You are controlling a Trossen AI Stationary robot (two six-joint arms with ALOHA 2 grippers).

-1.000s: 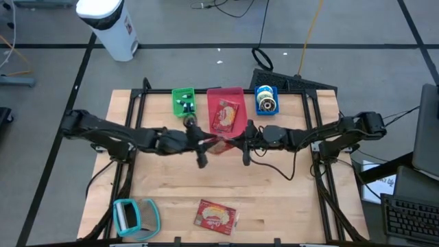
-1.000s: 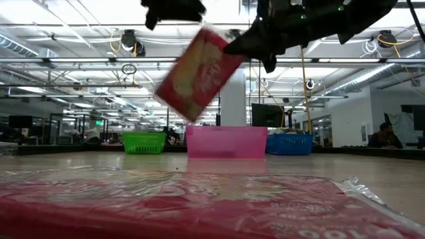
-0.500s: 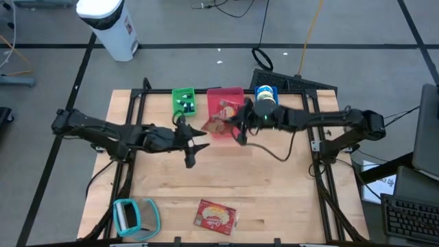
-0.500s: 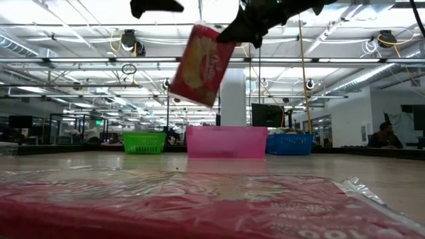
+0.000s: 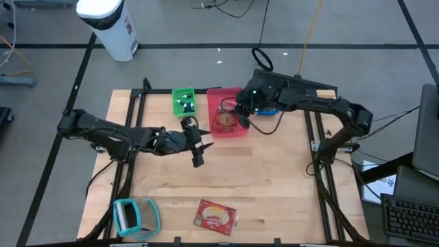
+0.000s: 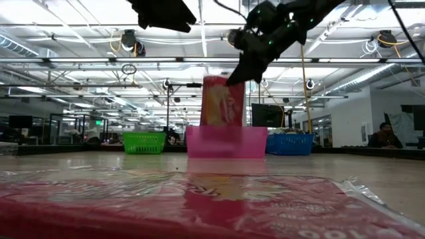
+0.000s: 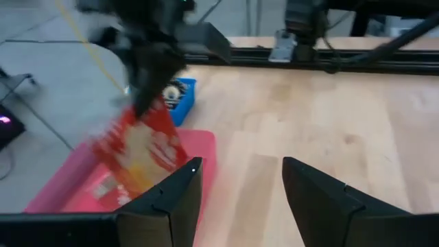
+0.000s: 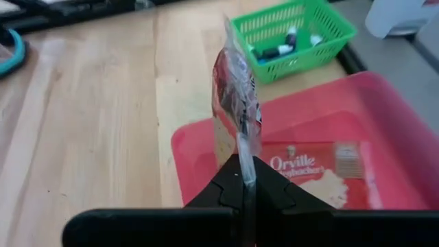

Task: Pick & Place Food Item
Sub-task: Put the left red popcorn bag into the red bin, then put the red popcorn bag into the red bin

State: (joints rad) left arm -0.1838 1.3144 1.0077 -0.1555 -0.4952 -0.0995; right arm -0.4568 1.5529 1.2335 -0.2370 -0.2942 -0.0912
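A red popcorn packet (image 6: 222, 101) hangs over the pink bin (image 6: 226, 142) at the table's far edge, with my right gripper (image 6: 234, 78) shut on it. In the right wrist view the packet (image 8: 236, 96) shows edge-on. Another packet (image 8: 310, 173) lies flat inside the pink bin (image 8: 384, 116). A third packet (image 5: 216, 215) lies flat on the table by the near edge. My left gripper (image 5: 197, 151) hovers open over the table, left of and nearer than the bin, with nothing between its fingers (image 7: 164, 206). My right gripper pinches the packet's top edge (image 8: 245, 156) between its two fingers. The fingers slant down at it from the table's right side. The packet hangs upright below them. Its lower end sits behind the bin's near wall in the low view, so I cannot tell whether it touches the bin's floor.
A green bin (image 5: 183, 101) with small items stands left of the pink bin, and a blue bin (image 5: 268, 108) stands right of it, partly under my right arm. A teal tape dispenser (image 5: 134, 216) lies at the near left corner. Bare wood lies between the bins and the near packet.
My right gripper has carried the packet from mid-table toward the far edge, over the pink bin. The packet has swung from tilted to hanging upright. My left gripper, which was at the packet a second ago, has stayed about where it was.
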